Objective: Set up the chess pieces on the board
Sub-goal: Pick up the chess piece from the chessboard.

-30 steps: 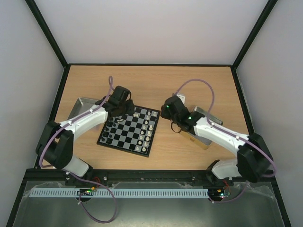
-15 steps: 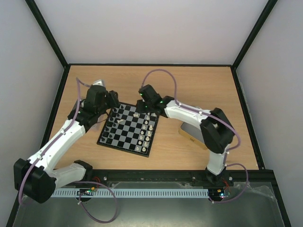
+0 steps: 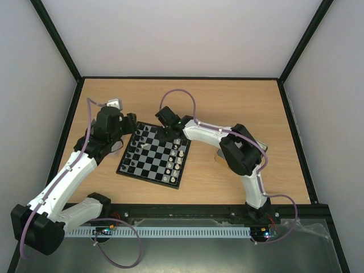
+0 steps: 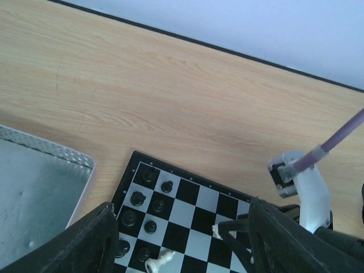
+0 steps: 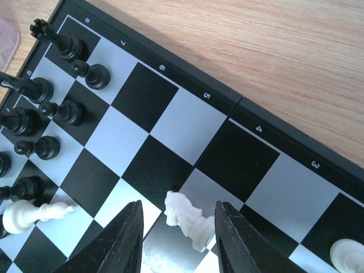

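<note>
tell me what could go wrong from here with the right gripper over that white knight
1. The right gripper straddles the white knight, which looks tilted; closing might flick it across the board.
2. A toppled white piece lies beside the black pieces; a low sweep could knock them over.
3. The left gripper hangs open near the same end, so the arms might collide.

1. Your left gripper point(image 3: 126, 129) is still over the board's point(image 3: 149, 177) far-left squares; it hangs at the far-left corner, beside the tin point(image 4: 34, 187).
2. Your left arm now stretches out long, with its elbow swung toward the near-left.
3. Your right gripper point(image 3: 165, 134) has crossed from off the board's right side to its far edge and now straddles a white knight point(image 5: 185, 219).
</note>
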